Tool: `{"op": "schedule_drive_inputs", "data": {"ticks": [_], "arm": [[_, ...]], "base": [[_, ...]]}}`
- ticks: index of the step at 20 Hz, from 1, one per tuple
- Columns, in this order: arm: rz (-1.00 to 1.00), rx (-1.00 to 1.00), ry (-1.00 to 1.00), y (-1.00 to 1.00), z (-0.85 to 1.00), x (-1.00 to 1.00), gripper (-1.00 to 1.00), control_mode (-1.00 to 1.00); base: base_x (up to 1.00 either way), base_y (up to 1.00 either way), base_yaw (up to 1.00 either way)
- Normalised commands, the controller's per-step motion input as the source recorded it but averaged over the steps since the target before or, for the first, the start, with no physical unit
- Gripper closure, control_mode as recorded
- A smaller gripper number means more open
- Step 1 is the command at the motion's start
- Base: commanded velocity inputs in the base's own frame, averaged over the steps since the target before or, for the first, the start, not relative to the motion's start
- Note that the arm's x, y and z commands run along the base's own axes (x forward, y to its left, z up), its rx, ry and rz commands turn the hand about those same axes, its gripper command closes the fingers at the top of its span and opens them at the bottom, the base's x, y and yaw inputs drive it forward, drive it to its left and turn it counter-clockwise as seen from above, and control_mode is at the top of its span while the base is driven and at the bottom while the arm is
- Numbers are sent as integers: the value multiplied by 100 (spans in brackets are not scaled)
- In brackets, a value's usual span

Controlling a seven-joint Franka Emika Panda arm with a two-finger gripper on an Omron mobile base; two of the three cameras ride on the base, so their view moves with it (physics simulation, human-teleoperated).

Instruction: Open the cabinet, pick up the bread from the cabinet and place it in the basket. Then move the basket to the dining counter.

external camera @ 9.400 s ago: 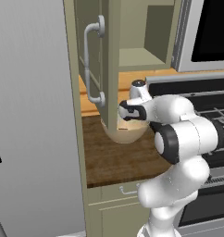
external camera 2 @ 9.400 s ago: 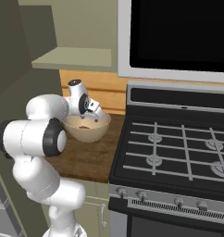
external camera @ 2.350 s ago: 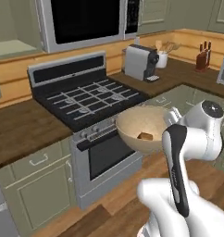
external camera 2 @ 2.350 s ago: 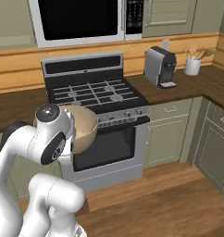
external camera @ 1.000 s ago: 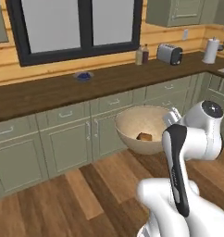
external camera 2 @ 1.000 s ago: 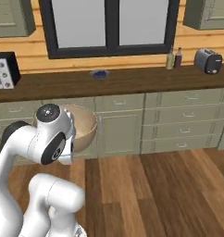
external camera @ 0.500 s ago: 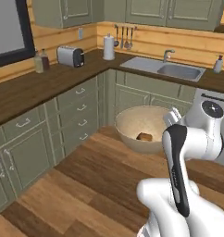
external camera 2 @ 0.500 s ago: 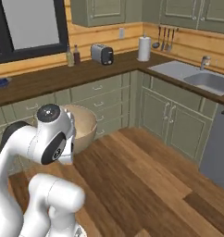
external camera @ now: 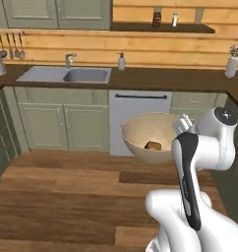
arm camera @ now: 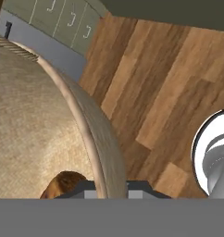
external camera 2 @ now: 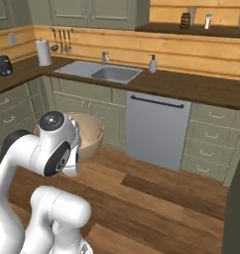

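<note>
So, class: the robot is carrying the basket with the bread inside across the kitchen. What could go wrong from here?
1. The gripper pinches just one spot of the basket rim, so the basket might tilt or slip while the base drives.
2. The bread lies loose inside; a jolt or tilt could roll it out onto the wood floor.
3. The basket is carried out in front of the arm, so it could clip the dishwasher or cabinets in passing.

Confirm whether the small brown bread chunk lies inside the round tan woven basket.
Yes, the small brown bread chunk sits on the round tan woven basket's inner bottom.
</note>
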Motion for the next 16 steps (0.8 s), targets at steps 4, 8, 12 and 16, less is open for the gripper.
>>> {"op": "schedule_drive_inputs", "data": {"ticks": [4,8,12,16], "arm": [[0,0,0,0,0,0,100,100],[0,0,0,0,0,0,100,100],[0,0,0,0,0,0,100,100],[0,0,0,0,0,0,100,100]], "base": [[0,-57,-85],[3,-32,-89],[0,-14,-95],[0,2,-94]]}}
